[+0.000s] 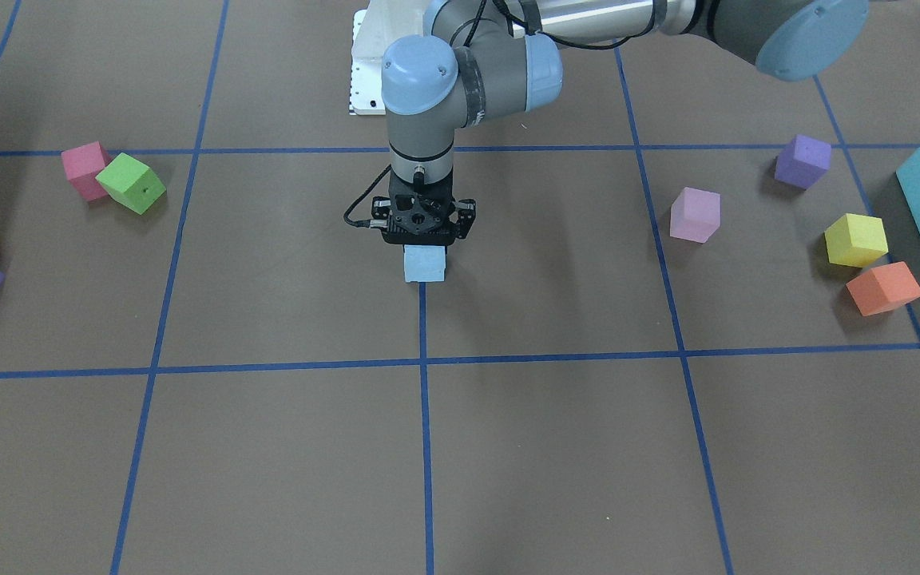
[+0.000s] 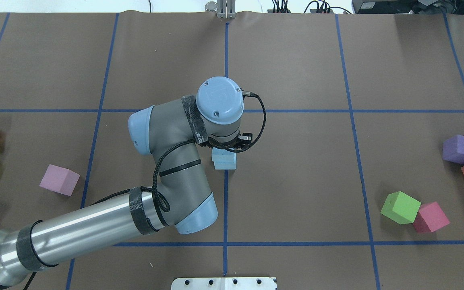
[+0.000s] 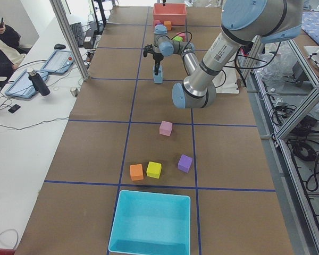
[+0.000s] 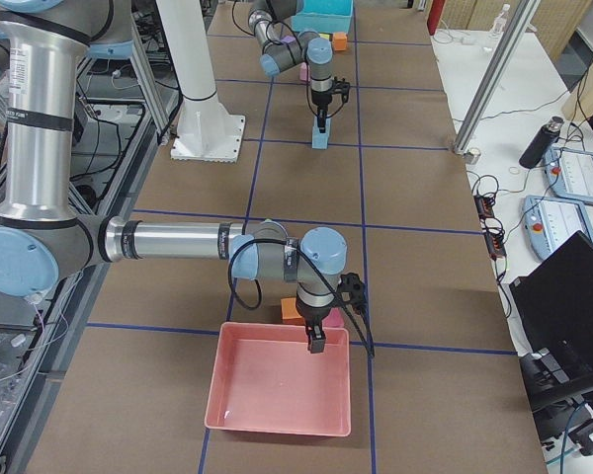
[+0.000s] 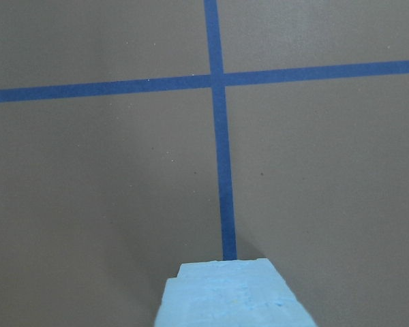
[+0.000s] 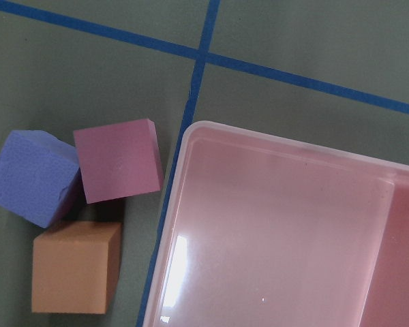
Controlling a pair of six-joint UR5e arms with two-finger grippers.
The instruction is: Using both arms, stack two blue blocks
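- The left gripper is pointing straight down over the middle of the table, right above the two blue blocks. Its fingers are pinching the upper block.
- The upper blue block is sitting directly under that gripper. The lower blue block is lying just beneath it, and the pair are looking slightly offset in the left wrist view.
- The vertical approach is probably serving to seat one cube squarely on the other. The stack is looking formed, or nearly so.
- The right gripper is hanging over the edge of the pink tray, well apart from the blocks and seemingly waiting clear of the left arm. How far it is opening is too small to tell.
- A purple cube, a magenta cube and an orange cube are lying just beside that tray, below the right gripper.
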